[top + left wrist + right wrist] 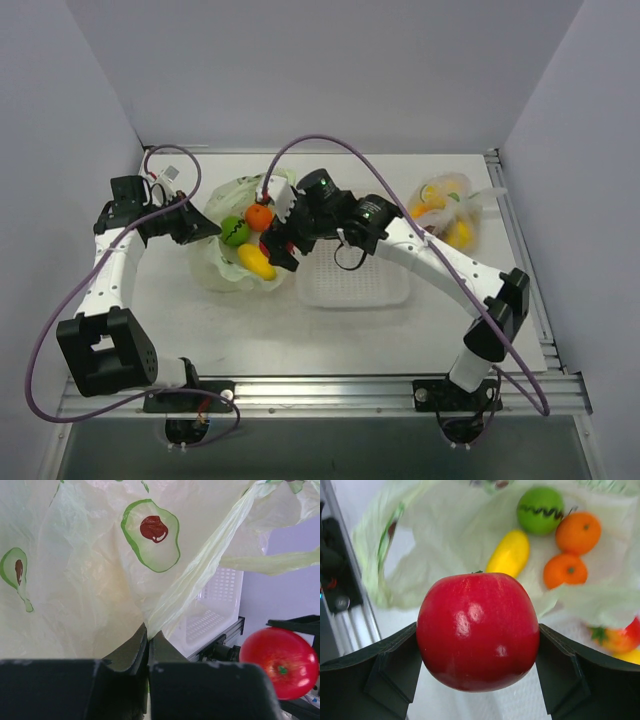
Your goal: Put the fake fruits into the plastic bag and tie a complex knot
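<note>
1. Between the 2 fingers of the right gripper (479, 662) sat a red apple (477, 630). The jaws stood spread to the apple's full width, with 1 pad pressed on each side of it.
2. Beyond the apple, in the right wrist view, the plastic bag (455, 540) lay open on the table (300, 330). Inside it were a green fruit (540, 510), 2 orange rounds (578, 532) and a yellow fruit (509, 554).
3. From above, the right gripper hung at the right-hand rim of the bag, between the bag and the white slotted basket (350, 285). The right arm reached across over the basket.
4. At the bag's left side, the left gripper (148, 645) had its jaws pressed together on a fold of the thin film. An avocado print showed just above the pinch.
5. From that pinch the film rose and spread wide across the left wrist view. 1 loop handle (270, 562) trailed off to the right.
6. Past the film in that same view showed the basket and the apple, the apple low on the right between dark fingers.
7. Well apart from all this, at the far right of the table, lay a clear bag (445, 210) with yellow and orange pieces inside.
8. At the lower right edge of the right wrist view a red-orange fruit (620, 637) with a green top was partly cut off. I could not tell what it rested on.
</note>
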Motion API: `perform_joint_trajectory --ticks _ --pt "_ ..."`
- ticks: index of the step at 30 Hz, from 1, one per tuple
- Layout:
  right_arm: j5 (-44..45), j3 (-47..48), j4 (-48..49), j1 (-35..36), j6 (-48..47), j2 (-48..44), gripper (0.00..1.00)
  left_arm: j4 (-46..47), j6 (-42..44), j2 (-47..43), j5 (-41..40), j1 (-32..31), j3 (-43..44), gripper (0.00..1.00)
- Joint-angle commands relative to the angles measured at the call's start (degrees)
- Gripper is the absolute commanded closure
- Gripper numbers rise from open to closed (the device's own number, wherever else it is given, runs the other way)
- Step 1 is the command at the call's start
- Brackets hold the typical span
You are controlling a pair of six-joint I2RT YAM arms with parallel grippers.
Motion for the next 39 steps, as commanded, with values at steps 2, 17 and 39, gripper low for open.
perform_joint_trajectory --ticks 2,17,39 --pt "3.1 8.8 4.8 -1.0 3.5 9.1 0.39 4.4 -1.5 -2.4 3.3 0.4 -0.9 0.95" --pt "17.3 19.9 8.5 -0.2 5.0 22.6 0.00 6.1 -3.5 -2.7 3.8 1.0 -2.2 0.86" --pt "5.9 -9.3 5.0 -17.6 11.1 -1.1 0.11 6.5 -3.0 -2.9 3.5 1.5 -3.0 0.95"
